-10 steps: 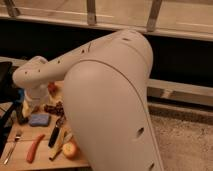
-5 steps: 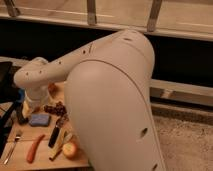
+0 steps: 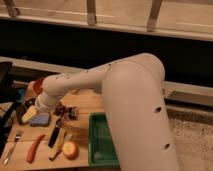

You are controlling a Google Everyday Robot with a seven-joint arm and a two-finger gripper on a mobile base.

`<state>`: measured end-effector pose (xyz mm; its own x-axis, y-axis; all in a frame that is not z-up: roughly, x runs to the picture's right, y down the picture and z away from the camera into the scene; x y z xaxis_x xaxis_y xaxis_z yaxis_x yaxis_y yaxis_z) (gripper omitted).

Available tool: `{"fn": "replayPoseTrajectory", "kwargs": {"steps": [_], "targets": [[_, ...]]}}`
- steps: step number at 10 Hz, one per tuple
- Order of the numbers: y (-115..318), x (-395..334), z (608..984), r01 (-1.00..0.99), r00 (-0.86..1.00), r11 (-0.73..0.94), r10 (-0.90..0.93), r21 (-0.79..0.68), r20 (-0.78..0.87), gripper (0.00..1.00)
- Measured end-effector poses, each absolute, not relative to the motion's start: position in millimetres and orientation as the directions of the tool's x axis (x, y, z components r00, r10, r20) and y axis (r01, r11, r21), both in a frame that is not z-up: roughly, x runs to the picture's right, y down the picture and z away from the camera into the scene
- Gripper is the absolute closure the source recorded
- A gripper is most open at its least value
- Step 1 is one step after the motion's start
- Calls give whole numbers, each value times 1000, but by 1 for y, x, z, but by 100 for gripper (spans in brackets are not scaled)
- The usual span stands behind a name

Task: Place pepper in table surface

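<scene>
Jaws apart and empty, the pale two-finger gripper hangs above the light tan wooden tabletop — the slender red-orange chili pepper lies there, near the round yellow-orange fruit, which a crooked reach might grab instead.

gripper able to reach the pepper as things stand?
Likely yes. The gripper hangs over the table just behind the pepper, which lies uncovered between the fork and a dark utensil. The low blue sponge sits near the path.
</scene>
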<state>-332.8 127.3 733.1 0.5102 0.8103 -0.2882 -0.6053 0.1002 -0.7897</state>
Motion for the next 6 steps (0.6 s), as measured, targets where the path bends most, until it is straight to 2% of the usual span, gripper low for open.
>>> {"fn": "replayPoseTrajectory", "kwargs": {"steps": [6], "targets": [[142,-360,739,-645,571,166,753,-746,-326,20]]}}
